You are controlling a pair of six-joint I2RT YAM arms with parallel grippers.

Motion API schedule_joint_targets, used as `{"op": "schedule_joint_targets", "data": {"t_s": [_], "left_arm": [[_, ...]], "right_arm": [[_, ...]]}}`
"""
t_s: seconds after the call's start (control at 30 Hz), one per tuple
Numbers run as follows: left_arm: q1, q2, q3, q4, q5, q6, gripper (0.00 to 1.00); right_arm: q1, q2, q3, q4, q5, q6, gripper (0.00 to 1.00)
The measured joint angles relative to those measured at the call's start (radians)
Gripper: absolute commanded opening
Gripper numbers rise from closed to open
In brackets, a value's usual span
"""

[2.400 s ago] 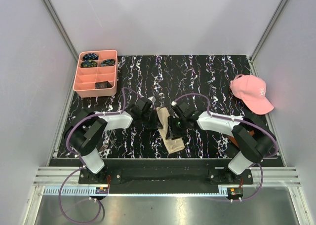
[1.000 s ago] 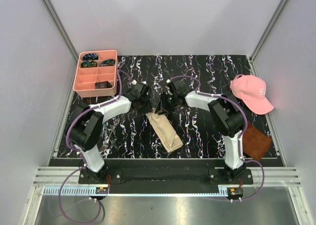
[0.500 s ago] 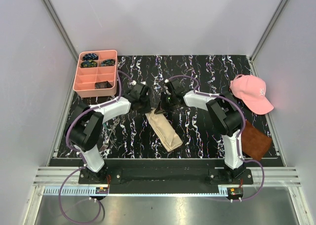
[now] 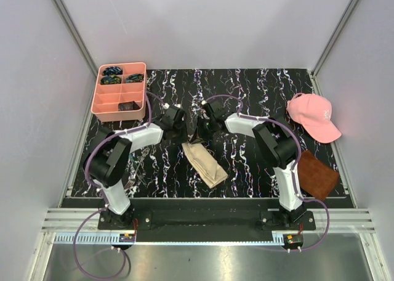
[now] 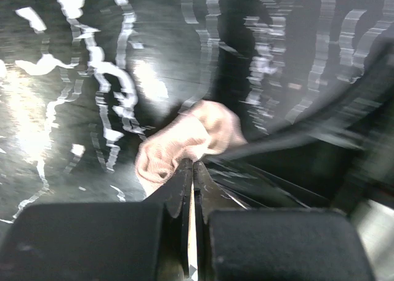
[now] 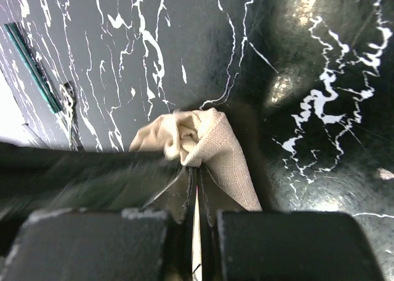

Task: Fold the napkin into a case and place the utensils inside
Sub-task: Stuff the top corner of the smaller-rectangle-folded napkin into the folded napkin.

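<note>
The napkin (image 4: 207,165) is a narrow tan folded strip lying slantwise at the middle of the marbled table. Its far end is bunched up between the two grippers. My left gripper (image 4: 180,134) is shut on the far left corner of the napkin (image 5: 177,143), as seen in the left wrist view (image 5: 189,164). My right gripper (image 4: 201,135) is shut on the far right corner of the napkin (image 6: 217,146), with the cloth puckered at its tips (image 6: 196,170). The utensils (image 6: 69,105) show as slim shapes on the table at the left of the right wrist view.
A pink compartment tray (image 4: 98,101) with small dark items stands at the back left. The pink cap (image 4: 313,116) lies at the right edge. A dark brown square (image 4: 318,175) lies beside the right arm's base.
Both grippers have moved to the napkin's far end and closed on its two corners. The far end now bunches up between them. The brown square is uncovered.
</note>
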Motion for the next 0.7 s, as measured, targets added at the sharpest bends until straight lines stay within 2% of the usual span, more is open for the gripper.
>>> {"op": "schedule_joint_targets", "data": {"t_s": [0.03, 0.07, 0.17, 0.27, 0.43, 0.47, 0.57, 0.7], "left_arm": [[0.004, 0.016, 0.000, -0.001, -0.005, 0.000, 0.00], [0.010, 0.025, 0.000, 0.001, -0.003, -0.003, 0.00], [0.012, 0.027, 0.000, 0.004, -0.002, -0.004, 0.00], [0.012, 0.023, -0.008, 0.012, -0.005, -0.005, 0.00], [0.013, 0.000, -0.035, 0.033, -0.005, -0.014, 0.16], [0.013, -0.011, -0.043, 0.029, -0.005, -0.015, 0.27], [0.021, -0.056, -0.058, 0.002, -0.002, -0.022, 0.44], [0.044, -0.154, -0.059, -0.027, 0.003, -0.041, 0.51]], "right_arm": [[-0.001, 0.001, 0.000, -0.003, 0.000, 0.000, 0.09], [-0.002, 0.001, 0.003, -0.010, 0.000, -0.002, 0.18], [-0.001, 0.000, 0.012, -0.022, 0.004, -0.015, 0.32], [0.001, -0.023, 0.013, -0.049, 0.014, -0.041, 0.41], [0.028, -0.106, 0.006, -0.135, 0.057, -0.122, 0.61], [0.036, -0.126, 0.003, -0.151, 0.067, -0.138, 0.64], [0.073, -0.208, -0.025, -0.204, 0.121, -0.201, 0.70], [0.120, -0.287, -0.060, -0.237, 0.153, -0.259, 0.76]]}}
